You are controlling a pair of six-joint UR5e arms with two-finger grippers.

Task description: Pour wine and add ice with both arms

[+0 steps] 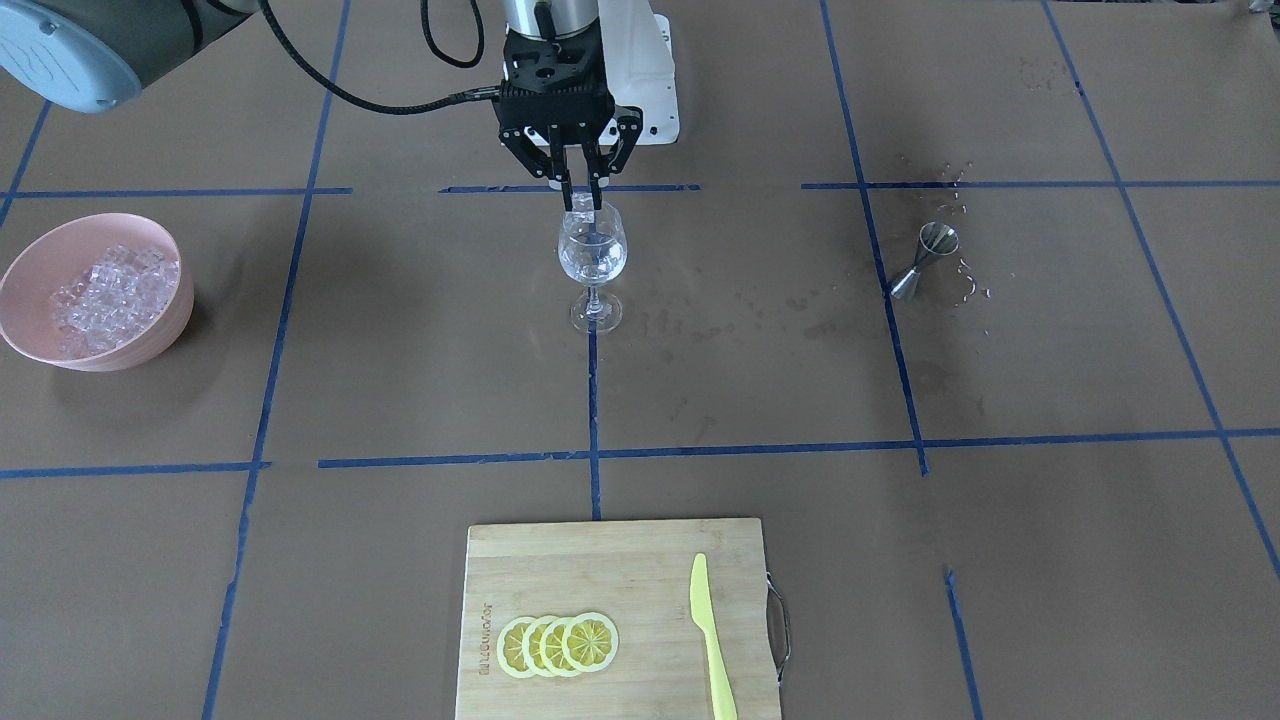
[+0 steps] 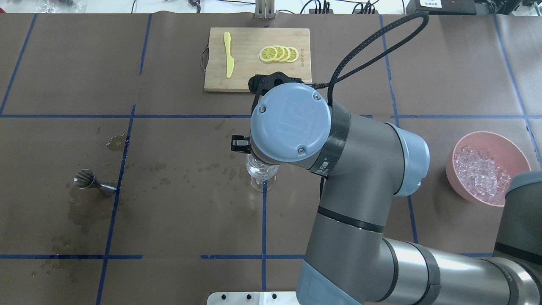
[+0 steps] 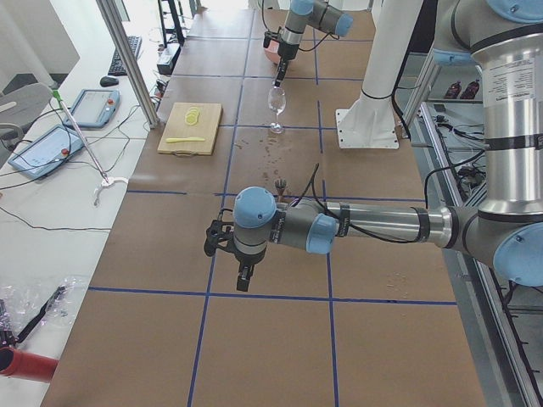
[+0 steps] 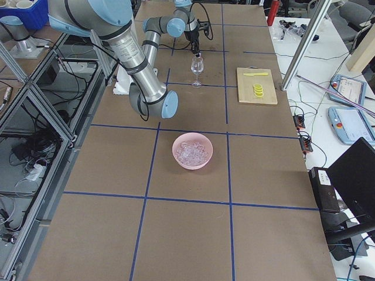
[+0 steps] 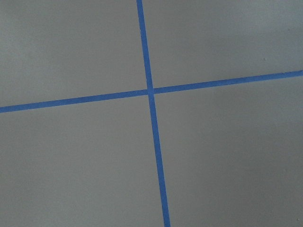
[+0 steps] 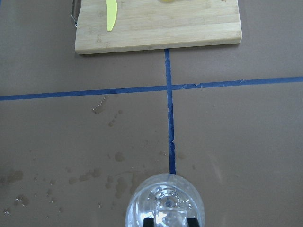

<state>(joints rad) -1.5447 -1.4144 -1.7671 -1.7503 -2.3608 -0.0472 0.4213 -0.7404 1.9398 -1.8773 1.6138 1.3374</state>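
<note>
Nearest the front camera, the cutting board (image 1: 600,560) lies in front of the wine glass (image 1: 592,258), with the bowl (image 1: 170,330) of ice (image 1: 105,295) well to its side. Just over the glass's rim the right gripper (image 1: 583,195) pinches what looks like one clear cube (image 1: 584,208) — best let go low and centred, so nothing splashes. No dark wine shows in the glass. The front view shows this pinch; overhead, the right arm (image 2: 360,169) hides it. The left gripper (image 3: 243,280), far from the glass, shows only side-on — parted or closed, I cannot tell.

Brown paper tabletop (image 1: 400,350) gridded with blue tape (image 1: 593,400); past the right gripper (image 1: 583,195), pale floor (image 3: 51,254), aluminium post (image 3: 127,59), loose cables (image 3: 34,222).
</note>
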